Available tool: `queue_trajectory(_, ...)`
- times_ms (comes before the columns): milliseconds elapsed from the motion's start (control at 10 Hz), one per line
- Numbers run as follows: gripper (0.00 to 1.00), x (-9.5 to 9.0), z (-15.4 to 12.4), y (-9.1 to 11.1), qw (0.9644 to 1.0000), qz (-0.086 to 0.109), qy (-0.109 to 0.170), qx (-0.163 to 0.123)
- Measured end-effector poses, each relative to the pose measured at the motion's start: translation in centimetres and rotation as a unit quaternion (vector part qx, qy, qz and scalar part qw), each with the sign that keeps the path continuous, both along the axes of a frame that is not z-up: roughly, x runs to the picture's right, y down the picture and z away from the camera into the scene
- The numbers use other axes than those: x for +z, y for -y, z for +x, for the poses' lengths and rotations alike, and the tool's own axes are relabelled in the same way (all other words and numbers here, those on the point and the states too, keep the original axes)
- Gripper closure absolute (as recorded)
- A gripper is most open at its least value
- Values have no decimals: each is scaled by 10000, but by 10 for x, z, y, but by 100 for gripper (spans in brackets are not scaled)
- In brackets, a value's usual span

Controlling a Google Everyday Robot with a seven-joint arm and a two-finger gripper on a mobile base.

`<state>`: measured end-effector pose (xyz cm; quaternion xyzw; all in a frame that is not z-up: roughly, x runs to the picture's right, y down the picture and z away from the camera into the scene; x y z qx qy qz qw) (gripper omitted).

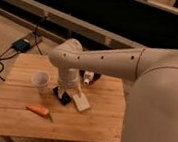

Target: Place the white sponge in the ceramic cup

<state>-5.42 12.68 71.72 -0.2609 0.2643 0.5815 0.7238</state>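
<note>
On your wooden table (99,125): the gripper (66,89) is well above mid-table, and you cannot tell its grip or load; ceramic cup (40,80) near on one side; white sponge (81,102) flat just beside on the opposite side, long axis diagonal to the table edge.

I find no writing I can read, not even on the white bottle (88,77). The gripper (65,91) hovers well above the table (99,123), beside the ceramic cup (41,80).
</note>
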Motion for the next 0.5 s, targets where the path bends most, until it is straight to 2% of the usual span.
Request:
queue_trajectory(200,35,9,27,-11,9996,-60,-24,-272)
queue_trajectory(500,35,24,41,-27,9991,-137,238,-325)
